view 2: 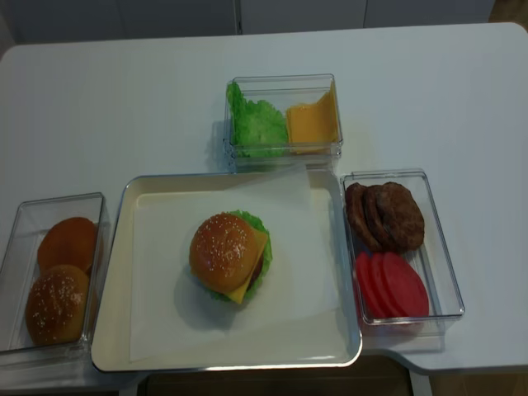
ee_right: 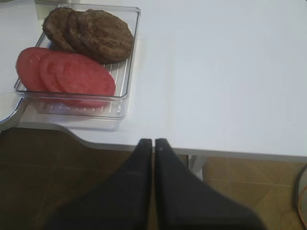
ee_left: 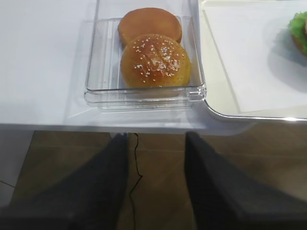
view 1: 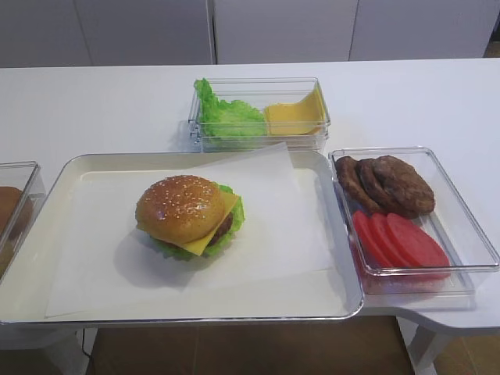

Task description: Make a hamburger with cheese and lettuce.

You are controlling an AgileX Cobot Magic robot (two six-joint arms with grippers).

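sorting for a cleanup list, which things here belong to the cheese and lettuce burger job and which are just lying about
Job:
hamburger
cheese
lettuce
tray

Lying about:
loose patties
tomato slices
spare buns
leaf and cheese box

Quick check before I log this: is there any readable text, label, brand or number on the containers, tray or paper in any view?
None readable in any view.
The tray, the paper sheet and the clear containers are all bare, with no label, brand or number.
The hamburger carries only sesame seeds, no markings.
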